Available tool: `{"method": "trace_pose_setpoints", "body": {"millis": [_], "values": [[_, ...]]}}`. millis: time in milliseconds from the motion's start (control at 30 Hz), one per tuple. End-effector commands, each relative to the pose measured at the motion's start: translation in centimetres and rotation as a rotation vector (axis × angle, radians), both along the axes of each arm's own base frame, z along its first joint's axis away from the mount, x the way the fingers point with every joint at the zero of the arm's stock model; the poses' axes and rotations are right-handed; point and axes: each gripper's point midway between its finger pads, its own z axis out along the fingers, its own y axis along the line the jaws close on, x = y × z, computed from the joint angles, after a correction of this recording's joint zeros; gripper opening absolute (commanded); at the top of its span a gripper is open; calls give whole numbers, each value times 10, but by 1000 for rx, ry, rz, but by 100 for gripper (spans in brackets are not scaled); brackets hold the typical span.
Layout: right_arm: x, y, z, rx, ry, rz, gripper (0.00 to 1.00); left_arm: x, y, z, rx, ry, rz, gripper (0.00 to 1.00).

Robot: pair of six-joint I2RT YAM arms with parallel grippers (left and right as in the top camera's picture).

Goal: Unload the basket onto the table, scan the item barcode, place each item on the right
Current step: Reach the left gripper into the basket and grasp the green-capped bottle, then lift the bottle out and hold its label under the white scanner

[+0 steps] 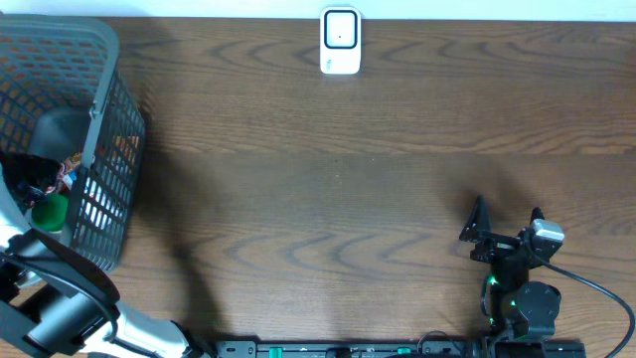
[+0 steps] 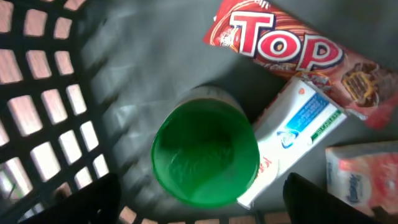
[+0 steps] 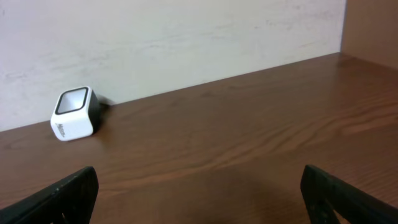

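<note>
Nearest the base: right gripper (image 3: 199,198) is resting nearly level well above the counter (image 1: 328,179), jaws standing wide with nothing between them. Only its two dark finger ends are showing, cut off at the bottom corners of the wrist view.

Left side: left gripper (image 2: 200,190) is reaching down inside the basket (image 1: 104,70) at the counter's left end, also spread wide and gripping nothing. Its fingers (image 2: 93,202) are clipped by the frame, one on each side of the green-capped jar (image 2: 205,155). Cannot tell whether they are touching it. From overhead the mesh and the arm are hiding most of the contents, and only the green cap, a dark packet and parts of the wrappers and box are showing.

The jar is standing on the basket floor, seen from straight above and slightly blurred. The round green cap is covering nearly all of the body, so the sides and any label are hidden. A white box (image 2: 298,134) with blue print is lying against its right side. Beyond that a red wrapper (image 2: 289,46) is reading "Top", and a pink packet (image 2: 367,174) is running off the right edge.

Farthest: the scanner (image 1: 340,40), white with a dark window, is sitting at the counter's far edge by the pale wall (image 3: 155,43), well apart from both grippers. The counter is showing dark brown wood grain.
</note>
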Motion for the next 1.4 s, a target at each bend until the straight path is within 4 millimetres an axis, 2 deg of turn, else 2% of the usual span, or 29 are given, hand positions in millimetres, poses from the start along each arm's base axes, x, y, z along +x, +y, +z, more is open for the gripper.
{"method": "trace_pose_setpoints", "body": {"millis": [0, 367, 733, 1000, 1233, 1367], "values": [[0, -1, -1, 7, 0, -4, 99, -6, 2, -8, 12, 17, -5, 84], [0, -1, -1, 7, 0, -4, 99, -2, 6, -27, 31, -3, -5, 84], [0, -1, -1, 7, 0, -4, 99, -9, -1, -63, 17, 12, -5, 84], [0, -1, -1, 7, 1, -4, 99, -7, 1, -73, 18, 15, -17, 84], [0, -1, -1, 7, 0, -4, 99, -12, -3, -101, -40, 79, -33, 84], [0, -1, -1, 7, 1, -4, 99, -12, -4, -103, -44, 84, -40, 80]]}}
